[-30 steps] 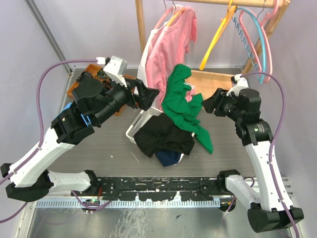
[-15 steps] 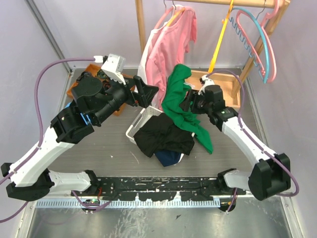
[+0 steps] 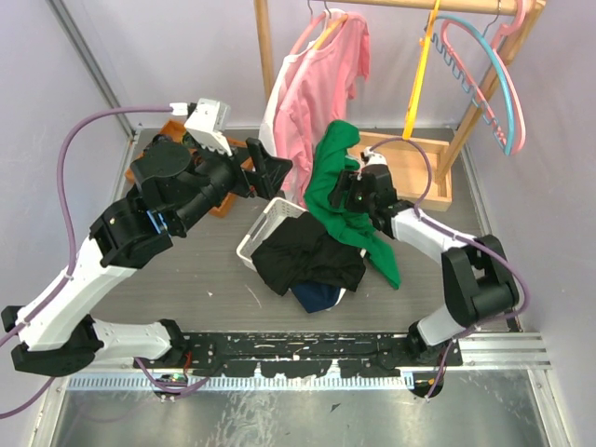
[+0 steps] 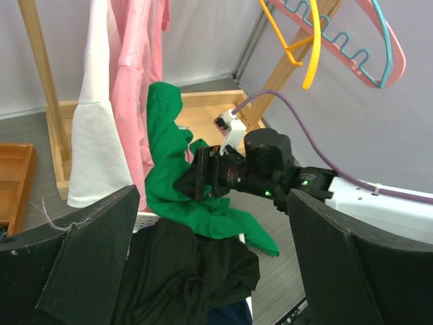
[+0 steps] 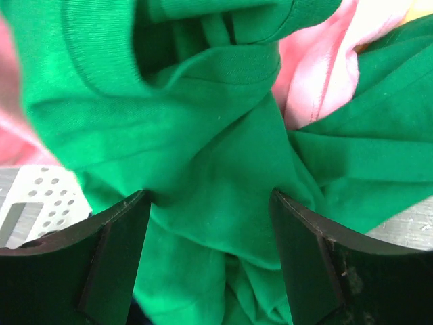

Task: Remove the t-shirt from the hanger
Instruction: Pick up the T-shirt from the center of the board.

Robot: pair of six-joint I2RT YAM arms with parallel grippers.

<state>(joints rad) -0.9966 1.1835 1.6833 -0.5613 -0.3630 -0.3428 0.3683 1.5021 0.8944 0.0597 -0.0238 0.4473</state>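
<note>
Your right gripper (image 3: pixel 346 194) sits right at the green t-shirt (image 3: pixel 328 177), fingers (image 5: pixel 115 261) spread apart, green cloth bunched between them but not pinched. That shirt is on no hanger: it drapes over the rim of the white basket (image 3: pixel 265 228), its tail on the bench (image 3: pixel 205 270). The pink t-shirt (image 3: pixel 321 88) hangs on its hanger (image 3: pixel 300 39) from the wooden rack (image 3: pixel 264 56). Your left gripper (image 3: pixel 275 175) hovers left of the green shirt, fingers wide, holding nothing. A black garment (image 3: pixel 307 256) fills the basket.
</note>
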